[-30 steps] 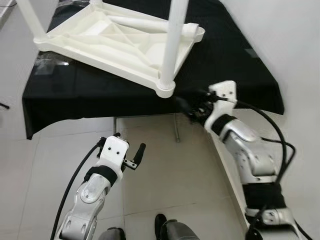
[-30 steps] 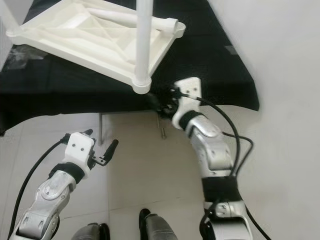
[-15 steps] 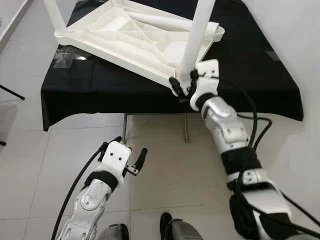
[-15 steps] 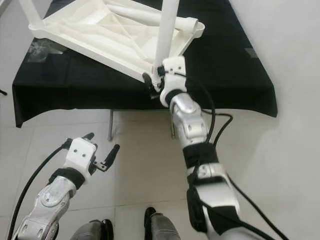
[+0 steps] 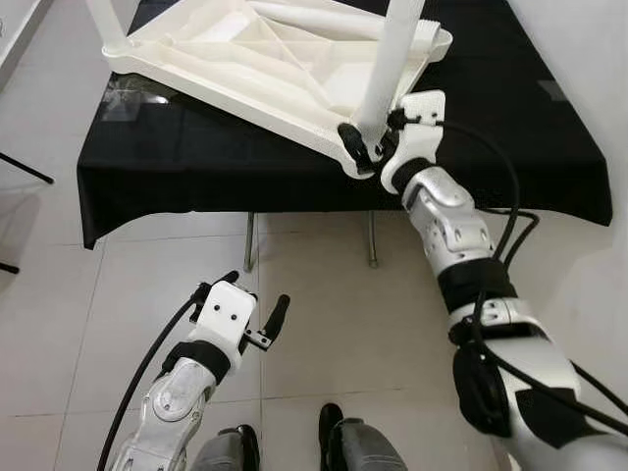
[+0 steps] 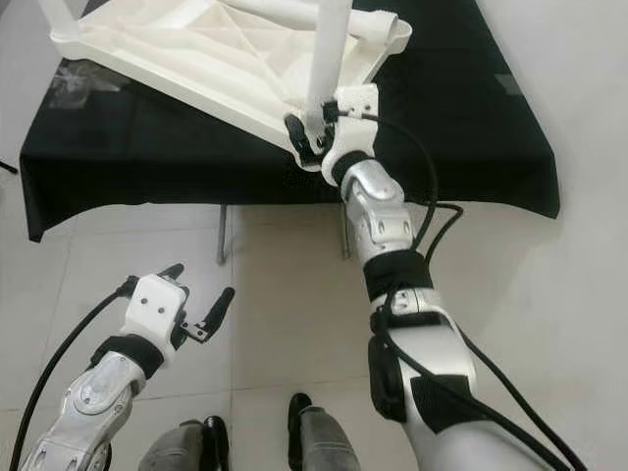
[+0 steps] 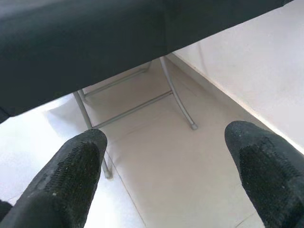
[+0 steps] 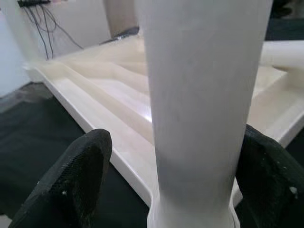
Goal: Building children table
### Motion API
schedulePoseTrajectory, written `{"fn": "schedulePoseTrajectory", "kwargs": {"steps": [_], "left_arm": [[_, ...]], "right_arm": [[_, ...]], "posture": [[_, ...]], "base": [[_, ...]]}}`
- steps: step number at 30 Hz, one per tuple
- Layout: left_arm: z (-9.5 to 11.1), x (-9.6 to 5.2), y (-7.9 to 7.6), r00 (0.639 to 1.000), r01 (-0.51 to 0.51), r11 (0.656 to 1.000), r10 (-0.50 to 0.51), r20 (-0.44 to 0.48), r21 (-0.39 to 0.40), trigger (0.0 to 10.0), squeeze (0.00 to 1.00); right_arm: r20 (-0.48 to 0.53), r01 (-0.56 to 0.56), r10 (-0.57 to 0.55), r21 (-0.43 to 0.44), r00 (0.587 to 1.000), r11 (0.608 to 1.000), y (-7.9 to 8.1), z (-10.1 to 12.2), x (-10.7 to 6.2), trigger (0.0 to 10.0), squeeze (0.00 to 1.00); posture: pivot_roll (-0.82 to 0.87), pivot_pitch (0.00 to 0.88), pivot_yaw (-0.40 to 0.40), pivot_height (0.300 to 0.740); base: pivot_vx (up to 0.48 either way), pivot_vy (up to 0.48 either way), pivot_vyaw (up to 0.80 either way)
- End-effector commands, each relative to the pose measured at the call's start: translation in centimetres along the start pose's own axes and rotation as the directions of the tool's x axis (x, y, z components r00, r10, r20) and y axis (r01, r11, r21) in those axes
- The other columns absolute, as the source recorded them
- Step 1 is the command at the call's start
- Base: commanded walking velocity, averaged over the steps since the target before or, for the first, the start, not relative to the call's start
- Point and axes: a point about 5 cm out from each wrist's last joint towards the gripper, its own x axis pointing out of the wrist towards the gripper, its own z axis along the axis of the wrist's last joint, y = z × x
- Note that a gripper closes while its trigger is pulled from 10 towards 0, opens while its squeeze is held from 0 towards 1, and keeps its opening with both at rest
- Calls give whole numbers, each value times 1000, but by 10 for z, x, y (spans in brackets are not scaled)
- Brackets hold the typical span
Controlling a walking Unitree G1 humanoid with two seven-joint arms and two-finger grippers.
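In your head views, the upturned children table (image 5: 265,69) lies on the black-draped surface (image 5: 196,167), two legs upright, another leg (image 5: 324,15) loose inside its frame. Your right gripper (image 5: 365,149) straddles the near corner leg (image 5: 392,59).

Right wrist view: jaws wide, not yet closed on that leg.

Left wrist view: left gripper (image 7: 161,175) open, empty, below the surface's edge.

More legs likely remain.
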Motion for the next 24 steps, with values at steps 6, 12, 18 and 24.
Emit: {"fn": "schedulePoseTrajectory", "kwargs": {"steps": [6,12,18,24], "left_arm": [[-4,-6,-2,999,13,1000,-13,-37,15,10000,0],[-3,-4,-2,999,17,1000,-17,-38,12,10000,0],[-2,-1,-1,999,17,1000,-16,-34,12,10000,0],[-2,-1,-2,999,14,1000,-14,-32,10,10000,0]], "right_arm": [[19,-93,93,31,996,995,13,2,6,10000,0],[3,-519,520,-32,854,854,93,-8,-17,10000,0],[33,-579,579,-5,815,816,118,-4,-22,10000,0],[37,-568,568,-11,822,823,121,-2,-19,10000,0]], "posture": [[104,325,-56,740],[90,324,-57,740],[88,317,-60,740],[87,314,-65,740]], "base": [[0,0,0],[0,0,0],[0,0,0],[0,0,0]]}}
